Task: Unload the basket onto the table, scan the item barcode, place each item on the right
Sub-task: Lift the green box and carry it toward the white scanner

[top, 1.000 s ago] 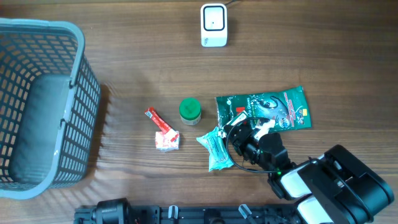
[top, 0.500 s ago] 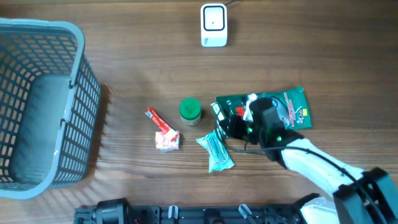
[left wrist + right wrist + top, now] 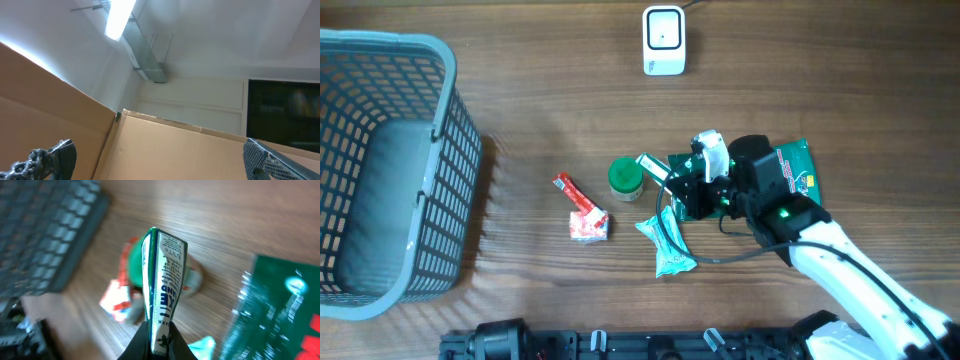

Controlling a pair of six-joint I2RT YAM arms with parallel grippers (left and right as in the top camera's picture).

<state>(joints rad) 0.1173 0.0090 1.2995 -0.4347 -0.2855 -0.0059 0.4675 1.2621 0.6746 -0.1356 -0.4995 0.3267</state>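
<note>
The item is a slim green-and-white printed pack, held above the table. My right gripper (image 3: pixel 698 182) is shut on it, and a separate green foil packet lies flat on the wood. In the right wrist view the slim pack shows edge-on (image 3: pixel 163 275), its white printed face above the fingertips (image 3: pixel 159 341), and the green foil (image 3: pixel 280 315) packet spreads to the right. The white scanner (image 3: pixel 663 40) stands at the far middle of the table. My left gripper (image 3: pixel 160 167) is open, empty, and faces cardboard and ceiling.
A green-capped tub (image 3: pixel 625 178), a red-and-white sachet (image 3: pixel 583 212) and a teal wrapper (image 3: pixel 668 240) lie just left of the packet. A grey mesh basket (image 3: pixel 445 120) fills the left side of the table.
My right arm reached forward over the packet, its jaws closed on the slim pack at the packet's left end and that pack rose off the table. The left gripper stayed open.
</note>
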